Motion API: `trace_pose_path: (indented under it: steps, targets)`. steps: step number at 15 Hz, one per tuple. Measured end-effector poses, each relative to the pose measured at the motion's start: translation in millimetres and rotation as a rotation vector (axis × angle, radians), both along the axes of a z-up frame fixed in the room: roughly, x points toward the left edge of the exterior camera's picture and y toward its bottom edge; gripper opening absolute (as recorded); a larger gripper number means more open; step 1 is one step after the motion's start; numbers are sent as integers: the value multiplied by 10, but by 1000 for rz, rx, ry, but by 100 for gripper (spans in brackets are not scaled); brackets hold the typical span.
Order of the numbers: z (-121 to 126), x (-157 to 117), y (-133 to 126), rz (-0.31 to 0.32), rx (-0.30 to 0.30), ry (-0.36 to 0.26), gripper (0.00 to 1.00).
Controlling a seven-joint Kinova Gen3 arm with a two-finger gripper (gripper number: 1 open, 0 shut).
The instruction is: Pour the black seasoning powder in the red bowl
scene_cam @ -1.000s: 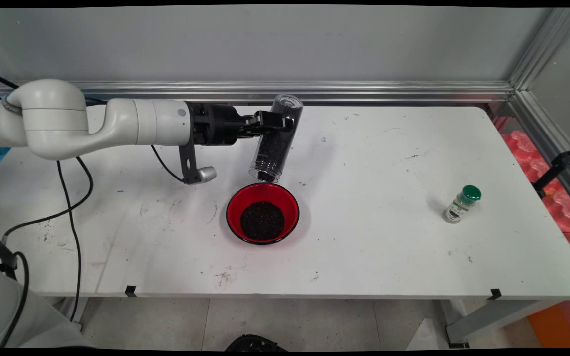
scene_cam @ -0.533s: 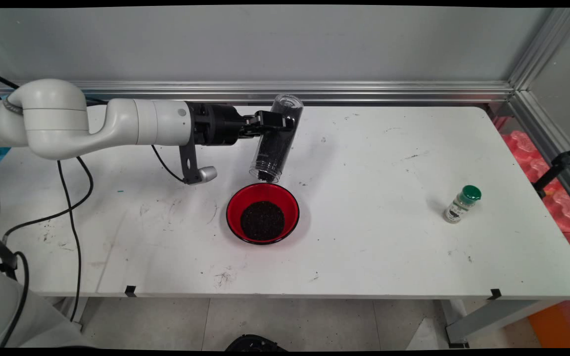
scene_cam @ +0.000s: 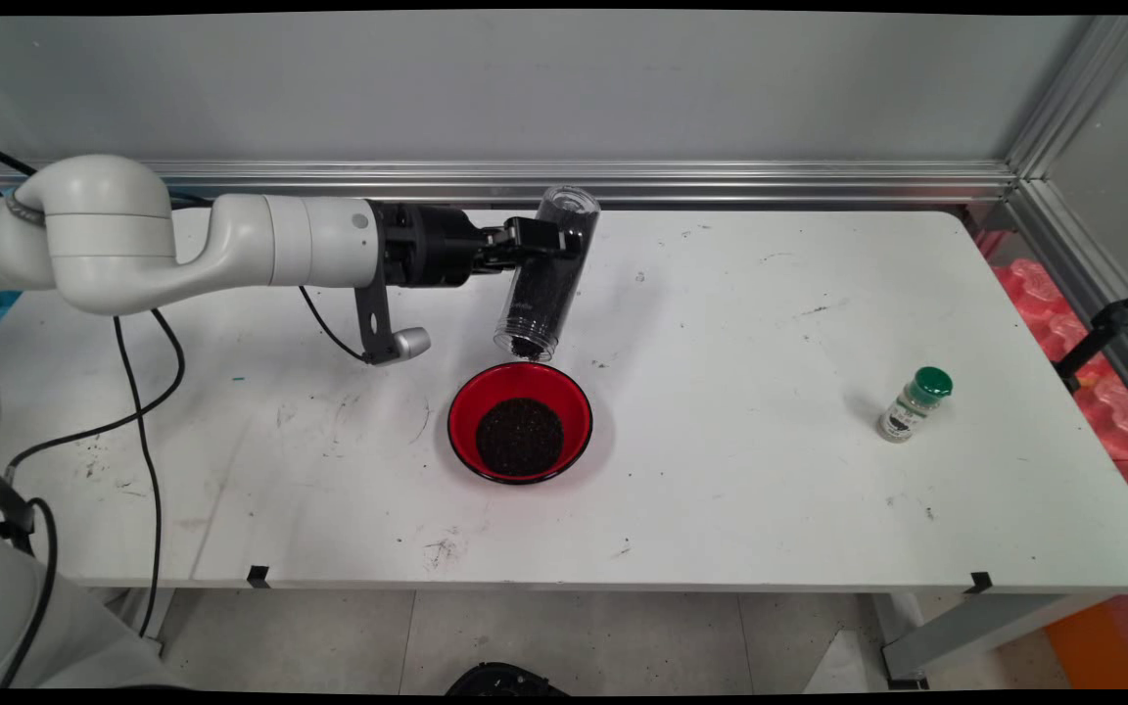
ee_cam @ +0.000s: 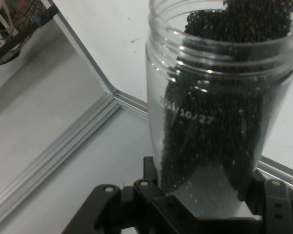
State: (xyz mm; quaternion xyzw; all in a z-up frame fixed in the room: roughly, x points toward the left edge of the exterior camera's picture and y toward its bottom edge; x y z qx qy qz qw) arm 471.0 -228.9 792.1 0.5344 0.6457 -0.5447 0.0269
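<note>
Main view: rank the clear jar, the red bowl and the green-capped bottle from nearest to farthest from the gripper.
1. Clear jar: clamped in the gripper, tilted mouth-down, dark grains inside.
2. Red bowl: on the table just below the jar's mouth, holding dark grains.
3. Green-capped bottle: far off toward the table's right end.

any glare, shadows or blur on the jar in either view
Main view: sharp and evenly lit; the jar, shut in the gripper, casts only a faint shadow on the table, as does the bowl. Hand view: pale reflections streak the jar's clear wall; the grains near its mouth look soft, the gripper linkage at the bottom dark.
</note>
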Motion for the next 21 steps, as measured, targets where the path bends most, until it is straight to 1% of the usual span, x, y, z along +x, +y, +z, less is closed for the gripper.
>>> trace_pose_path:
  steps: [11,21]
  targets:
    - [35,39,-15,23,41,37,0]
    - [123,89,-55,72,145,118,0]
